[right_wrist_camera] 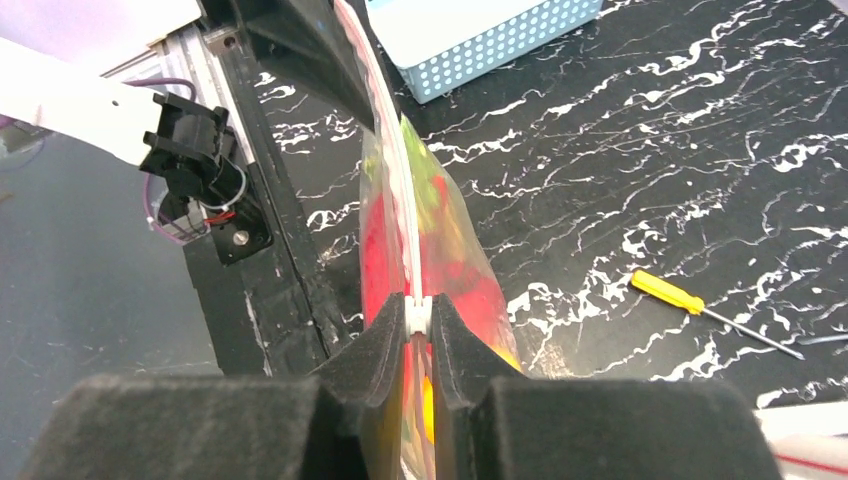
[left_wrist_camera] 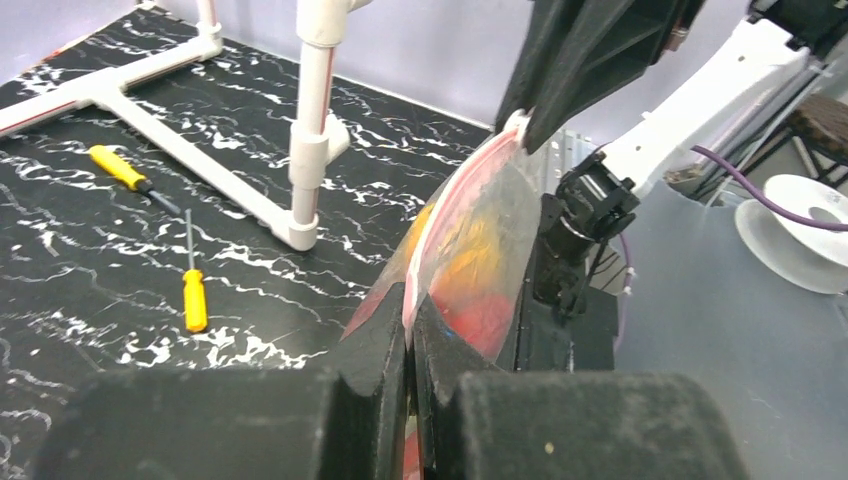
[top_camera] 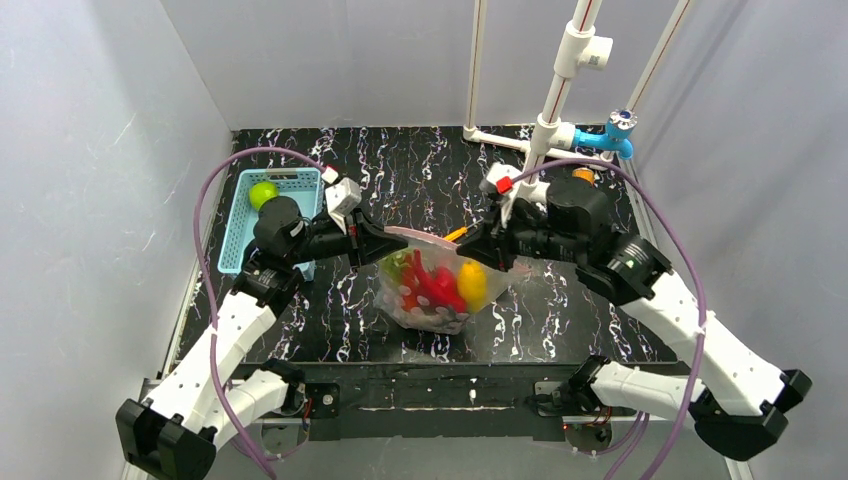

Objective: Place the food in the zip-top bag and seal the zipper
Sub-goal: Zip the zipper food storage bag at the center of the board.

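Left gripper is seen clamped shut on one end of the thin, faintly pink zipper strip of the clear, crinkly plastic zip-top bag, and the right gripper is pinched almost closed on the white slider partway along it. The strip is held taut between them, its long axis running left to right, mouth edge upward. The bag is hung below, over the black marbled table, with red pieces and a yellow oval fruit inside.

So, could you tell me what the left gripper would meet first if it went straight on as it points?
Probably the right gripper, pinching the same zipper farther along the zip-top bag; only that strip lies between them.
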